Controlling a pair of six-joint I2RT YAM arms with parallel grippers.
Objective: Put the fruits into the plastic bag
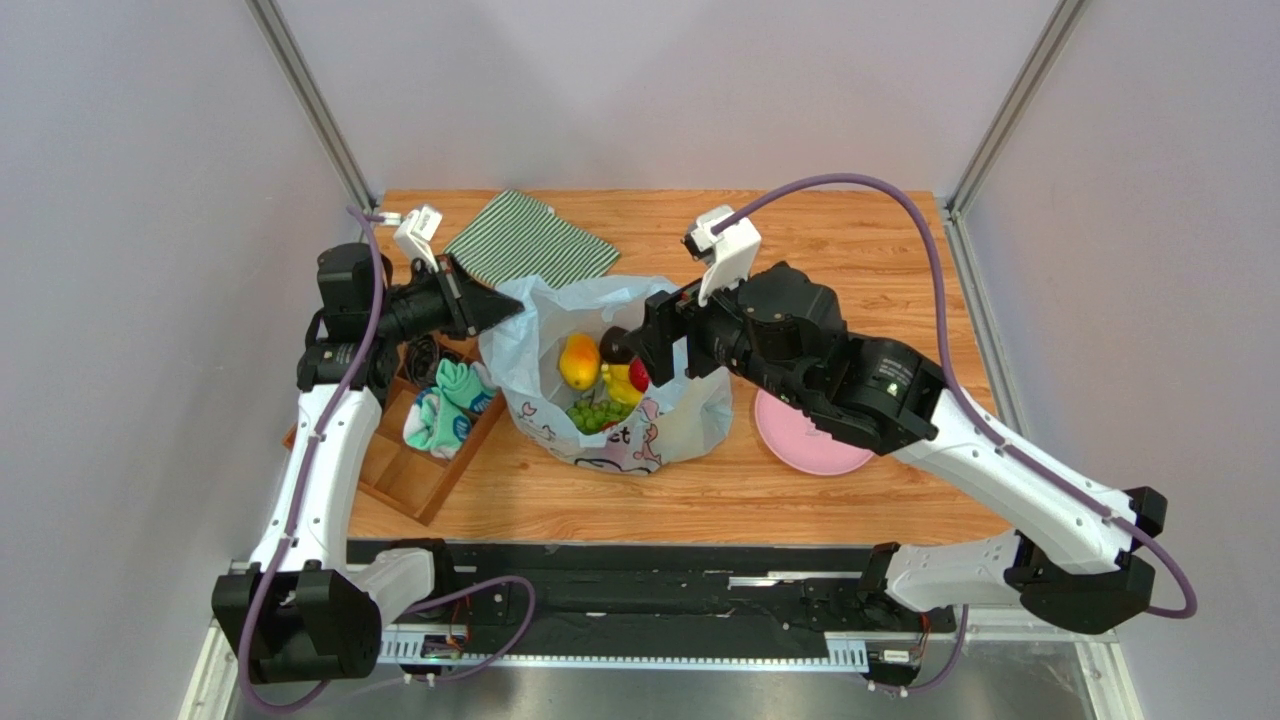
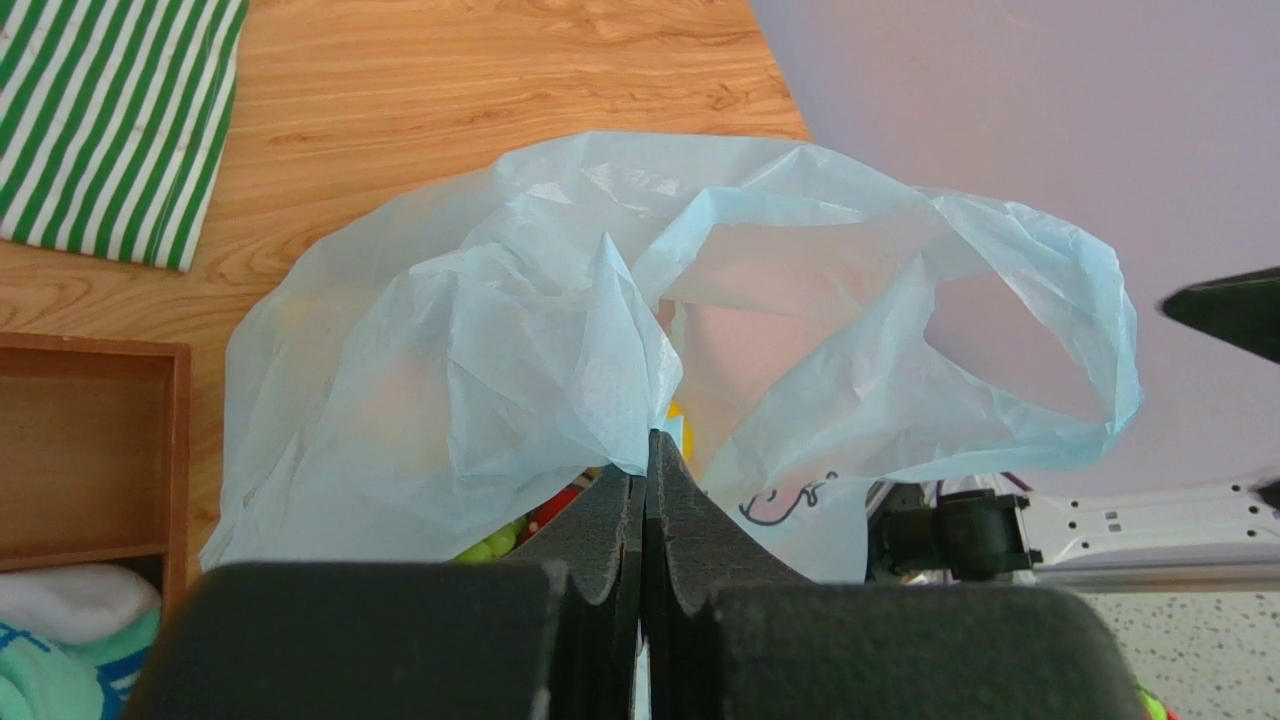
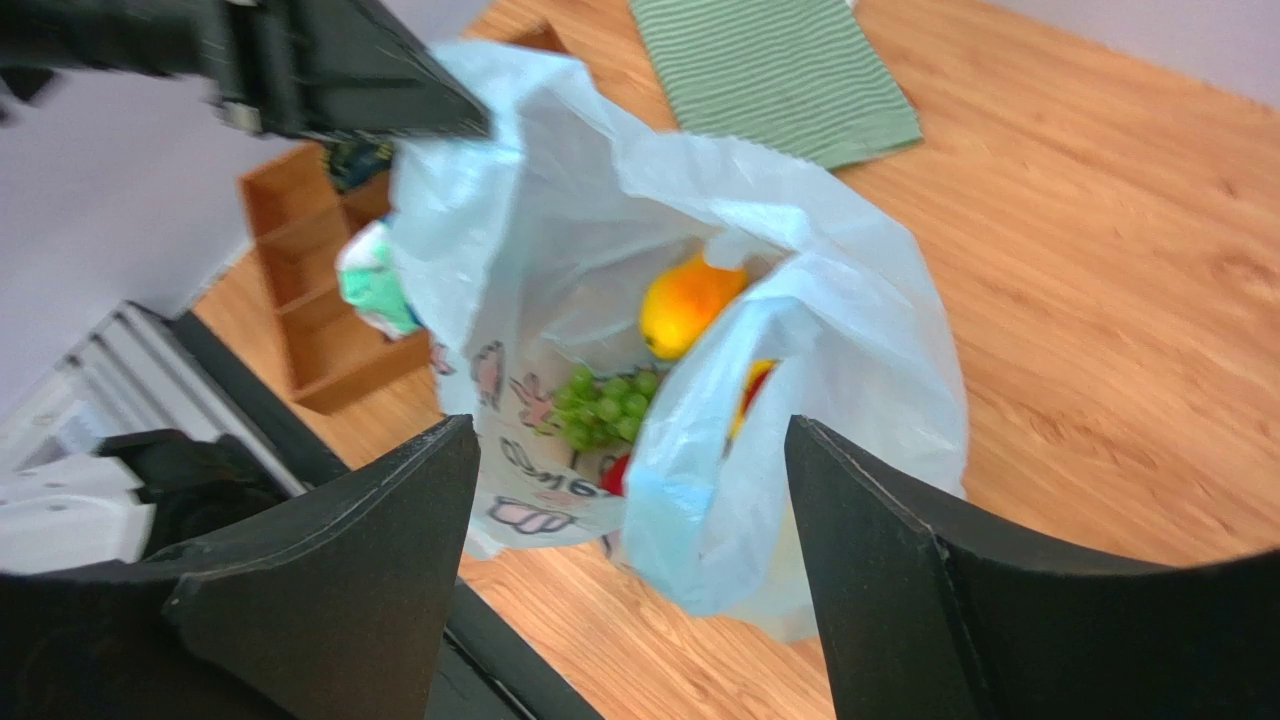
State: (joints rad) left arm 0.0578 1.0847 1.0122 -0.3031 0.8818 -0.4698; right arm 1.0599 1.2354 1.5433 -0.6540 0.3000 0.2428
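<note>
The pale-blue plastic bag [image 1: 684,413] stands open in the middle of the table. Inside it lie the orange-yellow mango [image 1: 579,362], green grapes [image 1: 597,411], a yellow fruit [image 1: 621,386] and a red apple [image 1: 639,375]. My left gripper [image 1: 508,311] is shut on the bag's left rim [image 2: 496,345] and holds it up; its tips [image 2: 649,450] pinch the film. My right gripper [image 3: 628,435] is open and empty, hovering over the bag's right side [image 3: 842,300], to the right of the mango [image 3: 684,305] and grapes [image 3: 601,408].
A green striped cloth [image 1: 534,237] lies behind the bag. A pink plate [image 1: 812,435] sits to the bag's right, partly under my right arm. A wooden tray [image 1: 406,465] with rolled teal-white socks [image 1: 448,408] stands at the left.
</note>
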